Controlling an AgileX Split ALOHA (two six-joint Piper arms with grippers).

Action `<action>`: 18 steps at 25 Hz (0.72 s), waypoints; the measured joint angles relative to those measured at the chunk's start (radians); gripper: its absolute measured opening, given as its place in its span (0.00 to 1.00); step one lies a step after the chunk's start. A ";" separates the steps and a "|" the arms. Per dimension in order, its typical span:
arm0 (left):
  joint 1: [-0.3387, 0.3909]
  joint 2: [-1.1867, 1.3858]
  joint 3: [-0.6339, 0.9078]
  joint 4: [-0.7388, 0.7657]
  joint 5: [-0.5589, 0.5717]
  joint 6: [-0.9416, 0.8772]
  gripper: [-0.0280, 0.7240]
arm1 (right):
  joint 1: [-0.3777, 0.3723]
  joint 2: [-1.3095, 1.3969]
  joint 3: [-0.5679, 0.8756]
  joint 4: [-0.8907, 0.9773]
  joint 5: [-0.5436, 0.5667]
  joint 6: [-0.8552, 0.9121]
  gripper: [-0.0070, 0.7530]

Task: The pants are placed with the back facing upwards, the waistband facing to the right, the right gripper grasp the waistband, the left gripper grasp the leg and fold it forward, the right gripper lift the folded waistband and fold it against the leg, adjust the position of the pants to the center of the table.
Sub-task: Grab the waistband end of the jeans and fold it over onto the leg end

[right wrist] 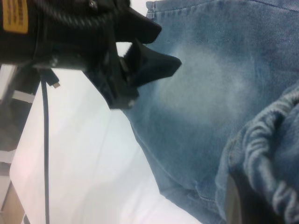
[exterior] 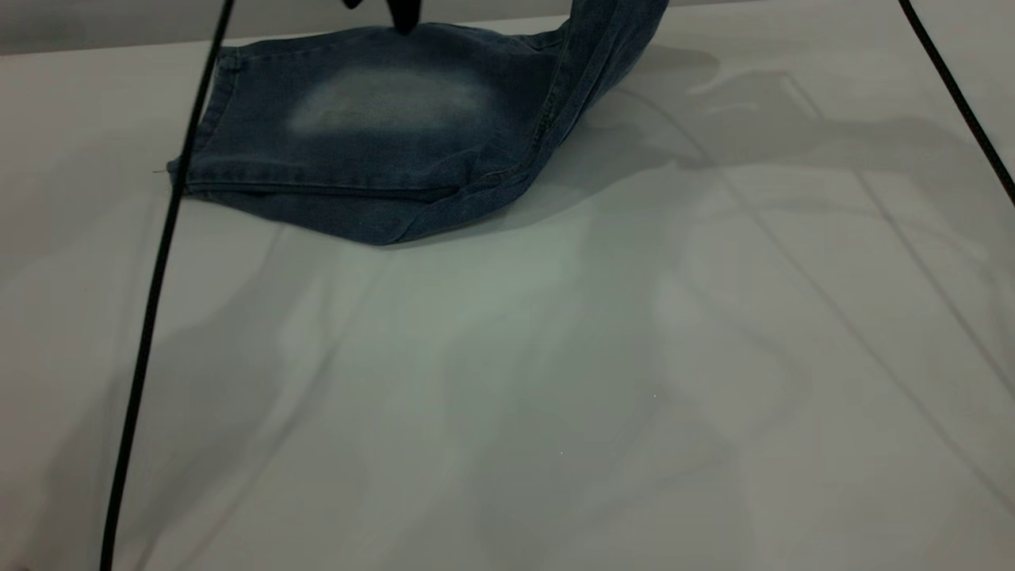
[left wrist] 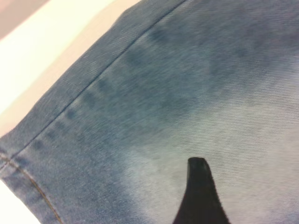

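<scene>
Right pincer is out of the exterior frame; in the right wrist view only a dark finger edge shows low down, with the gathered waistband (right wrist: 273,154) bunched right against it, so it reads as clamped on the waistband, though the jaws themselves are hidden. In the exterior view the waistband end of the pants (exterior: 373,131) rises off the table (exterior: 507,396) toward the top edge, consistent with a lift. Left pincer (right wrist: 152,58) sits low over the faded patch on the flat leg part; jaws look parted and holding nothing, one tip (left wrist: 198,170) hovering at or just touching the denim — contact not resolvable. The leg (exterior: 341,135) lies folded flat at the far left side of the table, hem at the left, well off centre; no print visible on the upward face. Judgement: the lengthwise fold is done, and step in hand is the right pincer carrying the waistband over onto the leg. Next move needs the waistband swept left across and laid down square on the hem end, left pincer clear of the landing zone or pinning the cloth, then sliding the bundle toward table centre.
</scene>
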 joint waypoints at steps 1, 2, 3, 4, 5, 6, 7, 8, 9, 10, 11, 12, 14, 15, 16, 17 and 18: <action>0.015 0.000 0.000 -0.023 0.000 0.000 0.65 | 0.000 0.000 0.000 0.000 -0.002 0.001 0.09; 0.030 0.001 0.000 -0.049 -0.001 0.001 0.65 | 0.000 0.000 0.000 0.000 -0.003 0.002 0.09; 0.041 0.003 0.000 -0.076 -0.001 0.001 0.65 | 0.000 0.000 0.000 0.000 -0.005 0.002 0.09; 0.052 0.009 0.000 -0.097 -0.001 0.005 0.65 | 0.000 0.000 0.000 0.000 -0.009 0.002 0.09; 0.060 0.016 0.000 -0.123 -0.001 0.014 0.65 | 0.000 0.000 0.000 0.000 -0.012 0.002 0.09; 0.063 0.028 0.000 -0.144 -0.001 0.021 0.65 | 0.000 0.000 0.000 0.000 -0.015 0.002 0.09; 0.063 0.043 0.000 -0.150 -0.002 0.031 0.65 | 0.000 0.000 0.000 0.000 -0.015 0.002 0.09; 0.063 0.060 0.001 -0.162 -0.002 0.043 0.65 | 0.000 0.000 0.000 0.000 -0.017 0.002 0.09; 0.063 0.073 0.001 -0.168 -0.003 0.056 0.65 | 0.000 0.000 0.000 0.000 -0.019 0.002 0.09; 0.063 0.088 0.001 -0.168 -0.003 0.062 0.65 | 0.000 0.000 0.000 0.000 -0.020 0.002 0.09; 0.063 0.100 0.001 -0.171 -0.003 0.062 0.65 | 0.000 0.000 0.000 0.000 -0.021 0.002 0.09; 0.063 0.105 0.001 -0.173 -0.003 0.062 0.65 | 0.000 0.000 0.000 0.000 -0.022 0.002 0.09; 0.063 0.111 0.001 -0.185 -0.003 0.062 0.65 | 0.000 0.000 0.000 0.001 -0.022 0.002 0.09; 0.063 0.113 0.001 -0.191 -0.004 0.062 0.65 | 0.000 0.000 0.000 0.001 -0.022 0.002 0.09; 0.063 0.117 0.001 -0.190 -0.004 0.064 0.65 | 0.000 0.000 0.000 0.001 -0.022 0.002 0.09; 0.062 0.124 0.001 -0.190 -0.004 0.065 0.65 | 0.000 0.000 0.000 0.001 -0.022 0.001 0.09; 0.062 0.133 0.001 -0.189 -0.004 0.065 0.65 | 0.000 0.000 0.000 0.002 -0.022 0.001 0.09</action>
